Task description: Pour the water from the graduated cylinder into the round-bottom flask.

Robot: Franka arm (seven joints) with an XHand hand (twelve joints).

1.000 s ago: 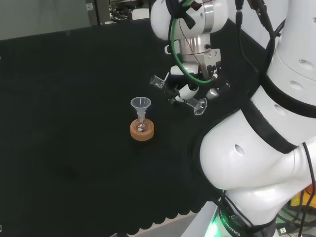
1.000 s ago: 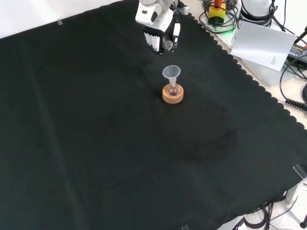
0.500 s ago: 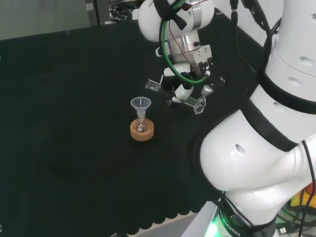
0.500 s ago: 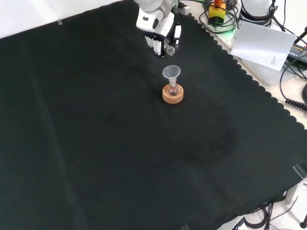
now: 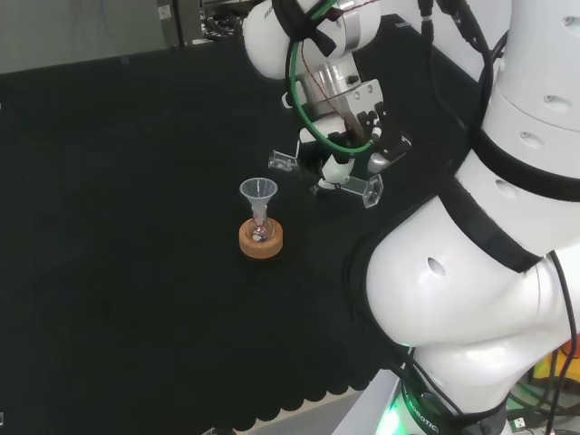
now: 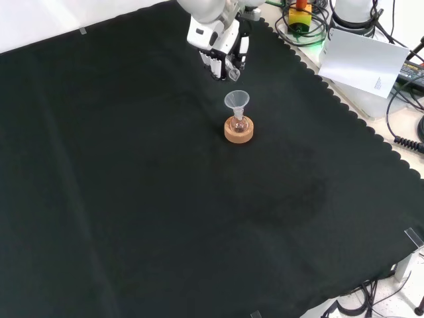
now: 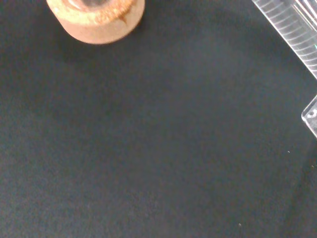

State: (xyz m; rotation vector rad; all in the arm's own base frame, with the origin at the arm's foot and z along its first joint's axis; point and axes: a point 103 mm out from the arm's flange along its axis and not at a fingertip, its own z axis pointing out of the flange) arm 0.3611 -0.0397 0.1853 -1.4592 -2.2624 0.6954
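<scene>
black cloth [image 6: 132, 199] on bench, scalloped edge; hand [image 5: 340, 168] fingers curled round tilted graduated cylinder [image 5: 322, 177].

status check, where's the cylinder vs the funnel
Hand shut on graduated cylinder, tipped near level. Its mouth is right of and above the funnel in the head view. Flask on cork ring. Path open.

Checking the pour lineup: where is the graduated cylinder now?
Head view: the graduated cylinder lies tilted in the hand, above and right of the funnel.
</scene>
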